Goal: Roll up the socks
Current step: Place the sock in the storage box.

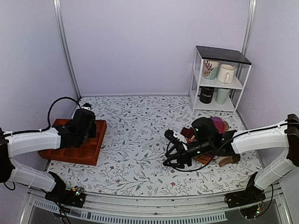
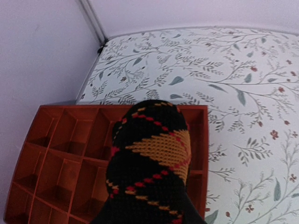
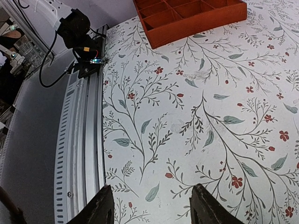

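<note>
The socks — soft, light, springy — filled lower centre, squeezed across the roll by the left gripper; right gripper gaped empty.

**Rolled argyle socks at the tray**

The socks form one plump, upright bundle of black knit, crossed by red dashed lines around an orange diamond. The bundle sits in the left claw, its base cut off from view, over the right side of the red compartment tray.

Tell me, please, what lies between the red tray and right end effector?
Only bare floral tablecloth separates the red tray and right end effector, per the top view.
</note>
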{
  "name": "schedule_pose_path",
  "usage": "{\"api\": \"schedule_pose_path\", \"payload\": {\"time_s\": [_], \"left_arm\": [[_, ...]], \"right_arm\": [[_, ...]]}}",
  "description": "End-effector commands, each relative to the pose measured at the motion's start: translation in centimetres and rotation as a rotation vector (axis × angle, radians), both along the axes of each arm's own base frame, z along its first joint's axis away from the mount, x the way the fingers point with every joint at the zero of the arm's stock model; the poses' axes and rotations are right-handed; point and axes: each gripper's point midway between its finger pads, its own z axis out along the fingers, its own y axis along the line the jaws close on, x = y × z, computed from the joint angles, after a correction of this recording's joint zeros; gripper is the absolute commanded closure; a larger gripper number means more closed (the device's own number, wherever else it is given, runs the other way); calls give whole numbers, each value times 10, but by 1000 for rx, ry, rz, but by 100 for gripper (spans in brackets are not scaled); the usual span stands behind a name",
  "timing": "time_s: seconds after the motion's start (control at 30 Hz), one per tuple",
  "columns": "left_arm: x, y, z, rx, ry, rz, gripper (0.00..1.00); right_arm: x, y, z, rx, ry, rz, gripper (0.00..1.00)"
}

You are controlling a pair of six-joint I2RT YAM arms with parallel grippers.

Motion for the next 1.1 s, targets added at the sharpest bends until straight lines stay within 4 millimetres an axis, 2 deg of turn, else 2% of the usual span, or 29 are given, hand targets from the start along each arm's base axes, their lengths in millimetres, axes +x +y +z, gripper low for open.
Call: {"api": "schedule_pose_path", "payload": {"time_s": [0.0,0.17,0.33,0.57,0.77,0.9,1.07], "left_arm": [[0,29,-4,-34,26,167,100],[-6,42,-19,12,106,241,100],[-7,42,-24,29,142,251,100],[-1,70,-12,141,148,322,100],[-6,95,-26,263,262,416,100],[1,94,-37,321,314,384,100],[20,79,-36,285,264,263,100]], "right_arm": [[-1,-1,-4,21,14,5,43],[-4,-1,-5,32,16,16,44],[-7,0,-3,43,17,30,44],[-10,-1,-4,50,23,42,44],[-9,0,-7,44,29,43,44],[-11,0,-8,42,36,49,44],[-11,0,-9,39,37,48,44]]}}
